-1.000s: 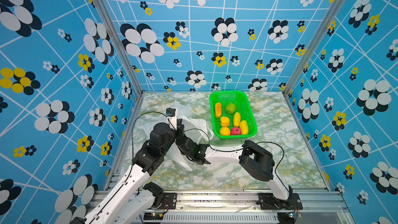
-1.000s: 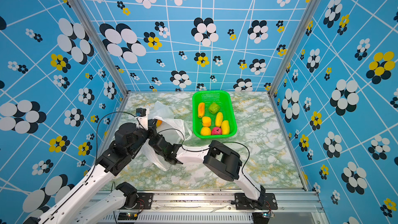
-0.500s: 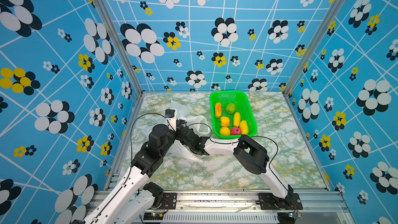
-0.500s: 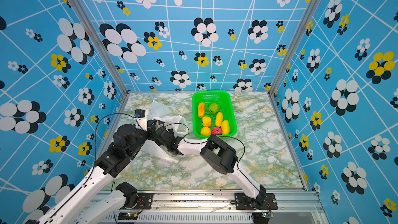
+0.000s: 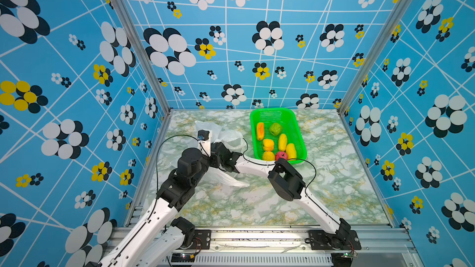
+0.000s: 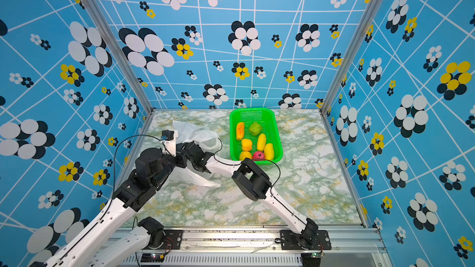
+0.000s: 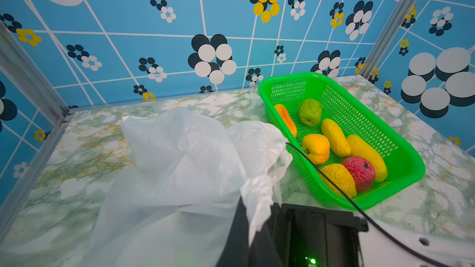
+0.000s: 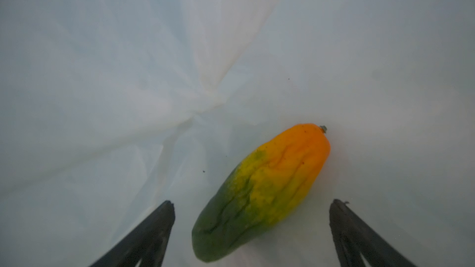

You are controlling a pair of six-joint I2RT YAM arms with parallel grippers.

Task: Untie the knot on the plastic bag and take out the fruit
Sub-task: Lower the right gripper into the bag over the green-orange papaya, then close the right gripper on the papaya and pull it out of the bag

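Observation:
The white plastic bag (image 5: 227,137) (image 6: 199,134) lies crumpled at the back left of the table. My left gripper (image 7: 253,217) is shut on a twisted strip of the bag's film (image 7: 259,196) and holds it up. My right gripper (image 8: 252,201) is inside the bag and open, its dark fingers (image 8: 159,222) wide apart. A green, yellow and orange oblong fruit (image 8: 262,191) lies on the film between them, touching neither. In both top views the right gripper's tips are hidden under the film. The knot is out of view.
A green basket (image 5: 272,110) (image 6: 253,110) (image 7: 288,77) with several fruit (image 5: 279,141) stands just right of the bag. The right arm's black cable (image 7: 334,183) crosses the basket's near corner. The right elbow (image 5: 285,181) sits mid-table. A blue wall bounds the left.
The right gripper has pushed toward the back and into the bag, and its jaws have opened a little wider. The left gripper has stayed in place, still holding the film.

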